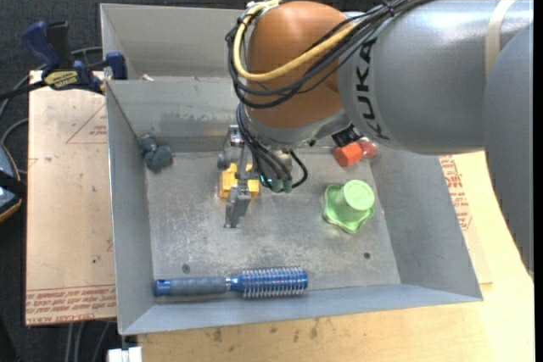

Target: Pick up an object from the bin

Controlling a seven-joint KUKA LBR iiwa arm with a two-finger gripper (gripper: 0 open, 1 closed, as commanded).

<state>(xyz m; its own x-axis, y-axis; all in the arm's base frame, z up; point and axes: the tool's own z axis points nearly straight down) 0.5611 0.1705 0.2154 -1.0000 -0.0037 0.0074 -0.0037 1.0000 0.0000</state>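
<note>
Grey metal forms the bin (127,208), and its scuffed floor carries only a few loose things, all well apart from one another. The arm (441,55) comes in from the right of the camera view. Its rounded orange wrist cover (288,55), looped with black and yellow cables (254,76), hangs over the back half of the bin.

Below the cover the gripper (237,203) reaches down to a spot a little left of the floor's middle, with its tip at or very near the metal. A small yellow block (227,182) sits right at the gripper's fingers, behind or between them, with yellow showing on both sides. Whether the block is pinched or only touched cannot be told, and neither can whether the jaws are spread or pressed together (the wrist and cables shade that spot).

To the right of the gripper, a pale green cup-shaped piece (348,205) rests on the floor. Behind it, a small red-orange thing (352,153) lies near the back wall, partly under the arm. A dark blue-grey lump (157,154) sits toward the back left corner. A blue hairbrush (246,282) lies along the front wall, with its handle pointing left and its bristled head toward the middle.
</note>
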